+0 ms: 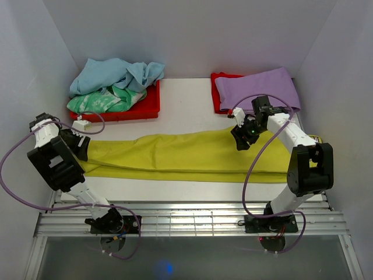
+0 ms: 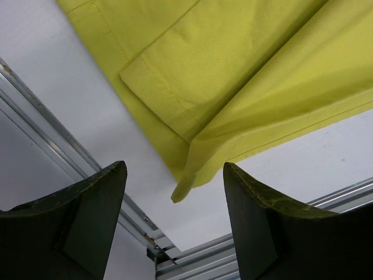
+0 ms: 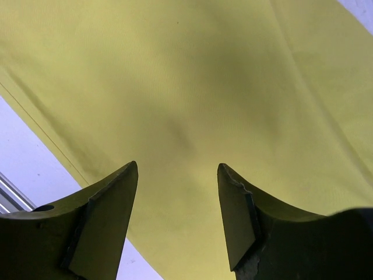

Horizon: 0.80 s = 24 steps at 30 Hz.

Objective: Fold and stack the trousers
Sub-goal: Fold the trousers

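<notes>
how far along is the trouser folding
Done: purple garment lies folded on the right red tray. In hand: yellow trousers lie folded lengthwise across the table; left arm at the hem and right arm over the other half, jaws open. Left: fold them short, stack them, then the crumpled pile.

Table (image 1: 186, 189): trousers (image 1: 175, 154) lie lengthwise across the centre, 9 to 3 o'clock.
Tray (image 1: 150, 105) at 11 o'clock, behind the trousers, with a clothes heap (image 1: 113, 81) in it.
Second tray (image 1: 216, 96) at 1 o'clock, with a folded cloth (image 1: 259, 87) on it, overhanging toward 3 o'clock.
Left gripper (image 1: 80, 144) at 9 o'clock, over the trousers' end.
Right gripper (image 1: 243, 140) at 2 o'clock, over the trousers' far edge.
Rail (image 1: 192, 219) at 6 o'clock, before the table.
</notes>
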Tool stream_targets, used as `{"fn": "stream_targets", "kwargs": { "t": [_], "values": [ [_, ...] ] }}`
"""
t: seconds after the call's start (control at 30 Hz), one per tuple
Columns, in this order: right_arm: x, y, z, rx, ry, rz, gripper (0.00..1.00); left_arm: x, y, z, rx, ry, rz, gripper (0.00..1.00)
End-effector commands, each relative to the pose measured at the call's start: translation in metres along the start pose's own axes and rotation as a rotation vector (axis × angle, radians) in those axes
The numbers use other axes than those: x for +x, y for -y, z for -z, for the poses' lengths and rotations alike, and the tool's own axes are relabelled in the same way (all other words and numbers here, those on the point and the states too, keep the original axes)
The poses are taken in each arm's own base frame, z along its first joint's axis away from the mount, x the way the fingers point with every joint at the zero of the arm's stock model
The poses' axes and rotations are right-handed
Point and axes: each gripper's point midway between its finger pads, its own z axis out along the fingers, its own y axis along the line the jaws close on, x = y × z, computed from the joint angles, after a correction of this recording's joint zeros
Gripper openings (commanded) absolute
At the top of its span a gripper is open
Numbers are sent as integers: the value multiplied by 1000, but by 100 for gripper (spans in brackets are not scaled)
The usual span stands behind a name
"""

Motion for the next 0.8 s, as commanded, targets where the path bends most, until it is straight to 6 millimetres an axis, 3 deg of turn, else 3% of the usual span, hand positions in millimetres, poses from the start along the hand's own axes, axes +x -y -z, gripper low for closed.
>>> {"fn": "stream_targets", "kwargs": {
  "t": [0.0,0.07,0.1,0.2,0.23,0.37,0.43,0.47,0.53,0.67,0.7,0.77],
  "values": [
    [-8,-6,3,-27,16,-6,63,-2,-14,4,-54,-15,-159,78],
    [-6,-5,3,-22,8,-1,63,4,-16,-1,-44,-53,-197,75],
    [-5,-5,2,-20,5,0,63,13,-19,-6,-45,-94,-203,68],
    [0,-5,-1,-20,-7,5,63,16,-29,-8,-78,-118,-229,56],
    [1,-6,-2,-23,-9,3,63,12,-31,-9,-80,-118,-241,44],
    [10,-12,-10,-53,-20,-13,62,-13,-24,-7,-90,-142,-322,30],
    [14,-15,-12,-60,-26,-18,62,-35,-12,-6,-79,-145,-386,22],
    [14,-14,-11,-53,-21,-14,61,-42,-7,-6,-64,-146,-402,13],
    [14,-14,-10,-47,-21,-9,61,-58,11,-8,-17,-155,-429,8],
    [14,-15,-6,-34,-15,6,61,-79,20,1,23,-151,-443,16],
    [14,-15,-5,-33,-13,8,61,-77,21,1,36,-161,-436,33],
    [14,-16,-4,-36,-14,8,63,-71,23,3,50,-183,-445,51]
  ]
}}
